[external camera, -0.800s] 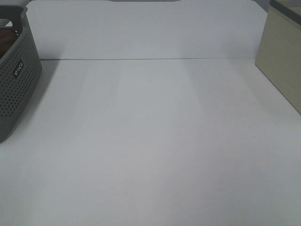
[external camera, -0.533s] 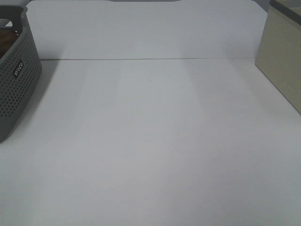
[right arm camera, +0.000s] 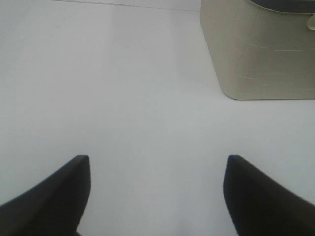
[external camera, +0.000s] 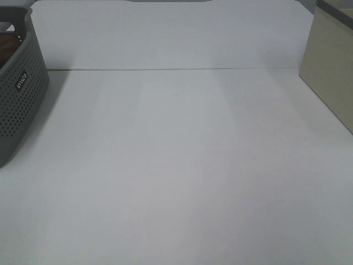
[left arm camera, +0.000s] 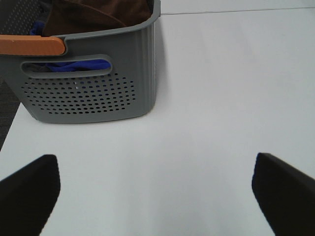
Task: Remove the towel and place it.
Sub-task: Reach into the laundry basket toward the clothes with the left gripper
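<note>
My left gripper (left arm camera: 156,182) stands at full spread with nothing between its jaws, above the white tabletop (left arm camera: 221,88) and facing the grey perforated plastic basket (left arm camera: 88,96). My right gripper (right arm camera: 157,182) is partly open and empty, near the beige rounded-corner container (right arm camera: 261,54) on the opposite side of the table. The dark brown terry cloth towel (left arm camera: 98,14) lies bunched inside the basket, its upper folds at about rim level, behind an orange handle bar (left arm camera: 29,45); a blue fabric item (left arm camera: 83,65) shows through the basket's handle slot, and I cannot tell whether it lies under or beside the towel. The white tag is not visible. Handling assessment: the towel is probably soft, limp and light, with a rough pile that should grip well, and it will likely sag and trail when lifted. Recommended hold: pinch a raised fold near the top of the heap, clear of the basket wall and the orange bar, and take enough thickness to avoid slipping off one layer. Risk: the blue item may snag and lift out with it.
</note>
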### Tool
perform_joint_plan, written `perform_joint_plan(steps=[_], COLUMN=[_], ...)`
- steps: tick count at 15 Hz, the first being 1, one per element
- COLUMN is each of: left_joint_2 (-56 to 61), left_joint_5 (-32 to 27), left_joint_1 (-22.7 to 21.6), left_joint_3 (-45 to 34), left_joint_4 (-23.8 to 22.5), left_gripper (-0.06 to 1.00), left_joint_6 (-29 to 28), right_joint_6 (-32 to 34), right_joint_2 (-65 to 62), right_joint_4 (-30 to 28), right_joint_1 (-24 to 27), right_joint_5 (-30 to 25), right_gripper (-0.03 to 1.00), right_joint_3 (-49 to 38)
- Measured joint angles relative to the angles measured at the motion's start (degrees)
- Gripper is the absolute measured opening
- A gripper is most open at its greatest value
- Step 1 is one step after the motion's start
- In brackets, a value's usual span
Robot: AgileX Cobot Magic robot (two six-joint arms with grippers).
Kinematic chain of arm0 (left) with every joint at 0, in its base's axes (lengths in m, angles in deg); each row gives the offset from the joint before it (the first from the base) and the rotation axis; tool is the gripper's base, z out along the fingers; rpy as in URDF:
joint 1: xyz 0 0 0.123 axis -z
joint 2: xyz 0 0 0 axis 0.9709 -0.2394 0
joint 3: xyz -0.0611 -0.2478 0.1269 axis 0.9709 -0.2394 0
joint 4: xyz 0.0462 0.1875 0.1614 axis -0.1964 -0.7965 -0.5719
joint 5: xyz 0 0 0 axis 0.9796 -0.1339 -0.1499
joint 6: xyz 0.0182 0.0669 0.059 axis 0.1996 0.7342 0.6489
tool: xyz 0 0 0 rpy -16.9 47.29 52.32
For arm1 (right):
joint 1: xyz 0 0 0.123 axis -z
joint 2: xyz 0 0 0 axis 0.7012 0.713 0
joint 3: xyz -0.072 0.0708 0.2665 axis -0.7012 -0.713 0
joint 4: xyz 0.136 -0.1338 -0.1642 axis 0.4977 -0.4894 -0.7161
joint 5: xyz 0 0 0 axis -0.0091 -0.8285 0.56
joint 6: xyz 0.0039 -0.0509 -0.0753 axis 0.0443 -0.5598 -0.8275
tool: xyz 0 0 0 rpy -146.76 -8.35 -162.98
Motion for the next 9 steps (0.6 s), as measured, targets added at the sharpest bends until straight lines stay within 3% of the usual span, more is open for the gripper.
perform_joint_plan(steps=[9], left_joint_2=[0.00], left_joint_5=[0.00], left_joint_1=[0.00], left_joint_3=[0.00], left_joint_4=[0.00], left_gripper=[0.99], left_joint_6=[0.00], right_joint_6=[0.00], right_joint_2=[0.00], right_joint_4=[0.00], right_joint_1=[0.00], right_joint_5=[0.00], right_gripper=[0.73], right_joint_3=[0.00])
